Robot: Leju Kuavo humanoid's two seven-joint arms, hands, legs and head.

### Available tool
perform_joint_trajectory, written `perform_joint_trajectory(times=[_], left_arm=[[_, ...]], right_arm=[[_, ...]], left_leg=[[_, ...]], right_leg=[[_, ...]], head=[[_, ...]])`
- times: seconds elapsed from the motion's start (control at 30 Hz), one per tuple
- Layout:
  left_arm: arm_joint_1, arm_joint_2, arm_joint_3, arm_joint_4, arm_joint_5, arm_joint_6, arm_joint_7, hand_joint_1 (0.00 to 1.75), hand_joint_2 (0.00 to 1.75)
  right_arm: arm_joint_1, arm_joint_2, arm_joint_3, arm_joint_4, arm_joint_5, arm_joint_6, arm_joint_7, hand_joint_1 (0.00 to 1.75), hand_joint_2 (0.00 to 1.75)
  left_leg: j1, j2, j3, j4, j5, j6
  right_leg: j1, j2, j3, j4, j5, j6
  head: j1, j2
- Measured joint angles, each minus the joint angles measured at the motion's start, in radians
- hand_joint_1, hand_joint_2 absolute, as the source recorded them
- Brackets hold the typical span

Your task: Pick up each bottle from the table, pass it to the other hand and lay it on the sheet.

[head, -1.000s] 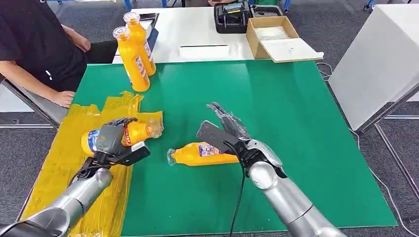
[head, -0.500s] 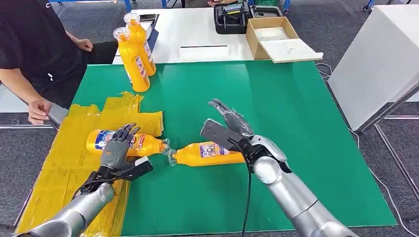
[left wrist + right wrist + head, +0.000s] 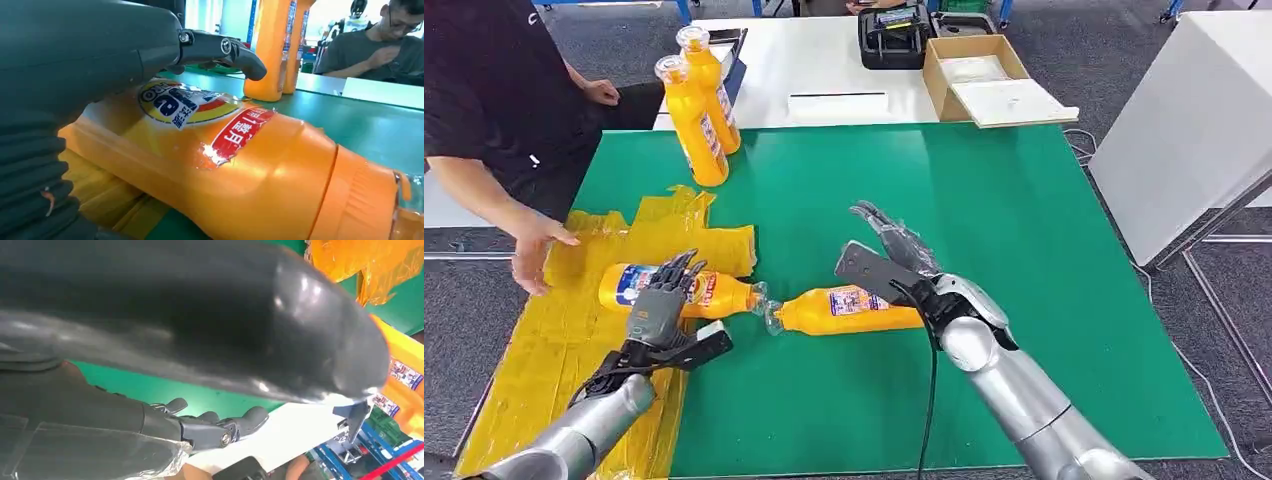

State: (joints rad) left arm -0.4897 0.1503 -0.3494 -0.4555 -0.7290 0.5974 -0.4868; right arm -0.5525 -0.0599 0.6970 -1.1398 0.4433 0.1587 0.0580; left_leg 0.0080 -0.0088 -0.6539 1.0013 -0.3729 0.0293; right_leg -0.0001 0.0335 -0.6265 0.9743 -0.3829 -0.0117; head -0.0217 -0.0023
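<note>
An orange bottle [image 3: 679, 290] lies on its side on the yellow sheet [image 3: 544, 330], its neck reaching over the sheet's edge. My left hand [image 3: 661, 308] hovers over its label with fingers [image 3: 220, 47] spread and lifted off the bottle [image 3: 240, 165]. A second orange bottle [image 3: 844, 310] lies on the green mat [image 3: 1004, 220], cap toward the first. My right hand [image 3: 894, 262] is open right behind it, fingers stretched out, holding nothing. Two more bottles [image 3: 692, 125] stand upright at the mat's far left corner.
A person in black sits at the left, one hand [image 3: 532, 252] held over the sheet's far end. Behind the mat, a white table carries a cardboard box [image 3: 984, 75] and a black case [image 3: 892, 35]. Another white table [image 3: 1194, 110] stands at the right.
My left hand has laid the bottle it held on the sheet and let go, fingers now spread. The person's hand has moved in over the sheet. My right hand has barely shifted.
</note>
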Motion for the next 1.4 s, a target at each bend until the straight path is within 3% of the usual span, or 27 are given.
perform_joint_trajectory(times=[0.13, 0.2, 0.3, 0.47, 0.7, 1.13, 1.17, 1.2, 1.4], left_arm=[[0.018, 0.003, 0.004, -0.03, 0.088, -0.023, -0.068, 0.0, 0.0], [0.022, 0.007, 0.016, -0.066, 0.191, -0.103, -0.115, 0.0, 0.0], [0.006, 0.009, 0.026, -0.146, 0.338, -0.27, -0.095, 0.0, 0.0], [0.003, 0.018, 0.029, -0.3, 0.468, -0.348, -0.084, 0.0, 0.0], [-0.009, 0.03, 0.034, -0.485, 0.497, -0.326, -0.076, 0.0, 0.0], [-0.051, 0.031, 0.024, -0.498, 0.533, -0.317, -0.106, 0.0, 0.0], [-0.05, 0.032, 0.023, -0.499, 0.54, -0.31, -0.109, 0.0, 0.0], [-0.047, 0.033, 0.022, -0.501, 0.545, -0.301, -0.114, 0.0, 0.0], [-0.049, 0.045, 0.014, -0.507, 0.579, -0.29, -0.128, 0.0, 0.0]], right_arm=[[-0.009, -0.005, 0.006, 0.015, -0.004, 0.002, -0.011, 0.0, 1.75], [-0.019, -0.005, 0.021, 0.041, 0.024, 0.014, -0.002, 0.0, 1.75], [-0.027, 0.01, 0.061, 0.115, 0.078, 0.015, 0.018, 0.0, 1.75], [-0.021, 0.014, 0.089, 0.233, 0.101, -0.031, 0.006, 0.0, 1.75], [-0.017, 0.006, 0.107, 0.302, 0.156, -0.018, 0.047, 0.0, 1.75], [-0.042, -0.003, 0.134, 0.377, 0.202, 0.014, 0.033, 0.0, 1.75], [-0.051, -0.002, 0.14, 0.394, 0.21, 0.024, 0.025, 1.2, 1.75], [-0.064, 0.002, 0.15, 0.413, 0.224, 0.041, 0.021, 1.75, 1.75], [-0.149, 0.048, 0.214, 0.551, 0.267, 0.116, 0.008, 1.75, 1.75]], left_leg=[[0.0, 0.0, 0.0, 0.0, 0.0, 0.0], [0.0, -0.001, 0.001, 0.0, 0.001, 0.001], [0.0, -0.002, 0.0, 0.0, 0.002, 0.0], [0.0, -0.003, -0.001, 0.0, 0.003, 0.0], [0.0, -0.003, -0.002, 0.0, 0.003, 0.001], [0.0, -0.001, 0.0, 0.0, 0.003, 0.001], [0.0, -0.001, 0.0, 0.0, 0.003, 0.001], [0.0, -0.001, 0.0, 0.0, 0.003, 0.001], [0.0, 0.0, 0.007, 0.0, 0.002, 0.0]], right_leg=[[0.0, 0.0, 0.0, 0.0, 0.0, 0.0], [0.0, -0.001, 0.0, 0.0, 0.0, 0.0], [0.0, -0.003, 0.0, 0.0, 0.0, 0.0], [0.0, -0.003, 0.0, 0.0, 0.001, 0.001], [0.0, -0.003, -0.001, 0.0, 0.0, 0.001], [0.0, -0.002, 0.0, 0.0, 0.0, 0.001], [0.0, -0.002, 0.0, 0.0, 0.0, 0.001], [0.0, -0.002, 0.0, 0.0, 0.0, 0.001], [0.0, -0.002, 0.005, -0.001, 0.0, 0.0]], head=[[0.0, 0.0], [0.0, 0.0], [0.0, 0.0], [0.0, 0.0], [0.0, 0.0], [0.0, 0.0], [0.0, 0.0], [0.0, 0.0], [0.0, 0.0]])
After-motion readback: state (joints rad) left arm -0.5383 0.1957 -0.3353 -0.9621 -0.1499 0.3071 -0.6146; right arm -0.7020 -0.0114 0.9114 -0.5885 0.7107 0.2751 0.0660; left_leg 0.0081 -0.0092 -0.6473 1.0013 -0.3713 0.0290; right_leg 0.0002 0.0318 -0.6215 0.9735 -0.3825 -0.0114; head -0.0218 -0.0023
